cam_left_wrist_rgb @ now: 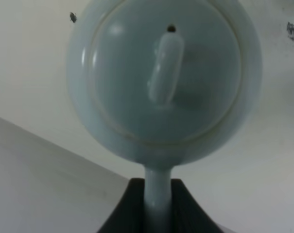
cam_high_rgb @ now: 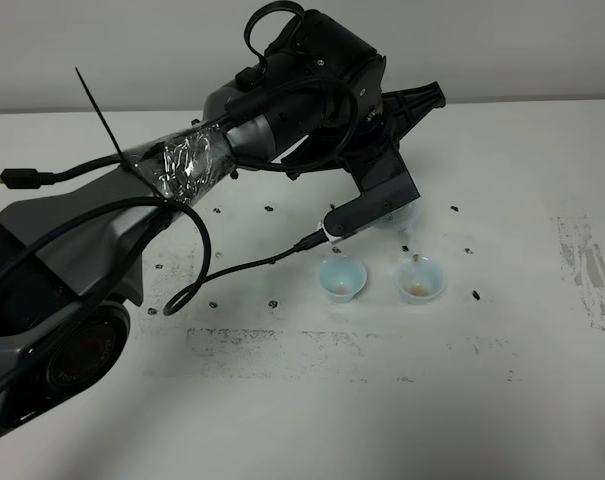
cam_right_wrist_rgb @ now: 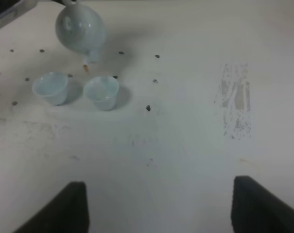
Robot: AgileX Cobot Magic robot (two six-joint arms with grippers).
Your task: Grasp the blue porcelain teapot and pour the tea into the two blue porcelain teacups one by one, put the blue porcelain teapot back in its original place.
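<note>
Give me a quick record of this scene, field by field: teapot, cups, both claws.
teapot: held tipped, spout toward right cup
right cup (exterior view): upright, brownish tea inside
left cup (exterior view): upright, no brown visible
left claw: shut on teapot handle
right claw: open, holding nothing
table: white, speckled

- This is a robotics lab or test room, not a home: a plain white bench (cam_high_rgb: 542, 400) fills the exterior high view, with a bare grey wall (cam_high_rgb: 132, 40) past its far edge.
- Small black marks (cam_high_rgb: 270, 209) dot the bench, and grey scuffed patches (cam_high_rgb: 587, 270) show near its right edge and toward its near edge.
- A black robot arm (cam_high_rgb: 312, 70) carries loose cables (cam_high_rgb: 197, 250), a wrap of clear tape (cam_high_rgb: 187, 165) and a cable tie (cam_high_rgb: 100, 110).
- The two blue porcelain teacups (cam_right_wrist_rgb: 51, 88) (cam_right_wrist_rgb: 102, 92) stand straight on the bare, marked surface.
</note>
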